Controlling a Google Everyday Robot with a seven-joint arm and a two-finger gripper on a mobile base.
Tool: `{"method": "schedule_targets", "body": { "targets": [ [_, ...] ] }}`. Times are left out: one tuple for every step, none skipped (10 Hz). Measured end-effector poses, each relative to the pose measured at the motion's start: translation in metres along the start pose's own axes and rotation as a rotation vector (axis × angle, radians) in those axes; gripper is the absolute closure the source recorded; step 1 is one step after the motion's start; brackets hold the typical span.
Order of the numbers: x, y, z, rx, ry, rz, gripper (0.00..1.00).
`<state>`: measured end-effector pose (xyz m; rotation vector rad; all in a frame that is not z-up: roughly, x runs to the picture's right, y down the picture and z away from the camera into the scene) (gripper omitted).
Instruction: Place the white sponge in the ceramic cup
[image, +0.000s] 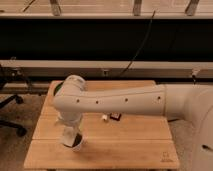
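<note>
Here the white arm (120, 100) reaches in from the right and stretches across the wooden bench (130, 145), bending down at its far end near the bench's front left part. The gripper (71, 136) hangs from that bend, pointing downward, right over the ceramic cup (78, 145), which stands on the bench near its front edge, left of the middle. Only part of the cup shows: a pale rounded side and a dark mouth, with the lower end of the gripper overlapping its left rim. A pale, flat-looking shape sits at the tip of the gripper, just at the cup's mouth; it may be the white sponge (68, 137), but it cannot be told apart from the gripper's own pale parts, so whether the gripper is clenched on it or has let go cannot be told. Behind the arm's elbow, at the bench's back left corner, a sliver of a green plate (58, 89) peeks out. Near the middle of the bench, just below the arm, lie a small white object (104, 117) and, right beside it, a small dark object (115, 116).
</note>
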<state>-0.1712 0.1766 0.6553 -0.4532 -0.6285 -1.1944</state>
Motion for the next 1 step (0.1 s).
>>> {"method": "schedule_targets", "body": {
  "targets": [
    [0.0054, 0.0007, -0.0008, 0.001, 0.006, 0.007, 0.55]
  ]
}}
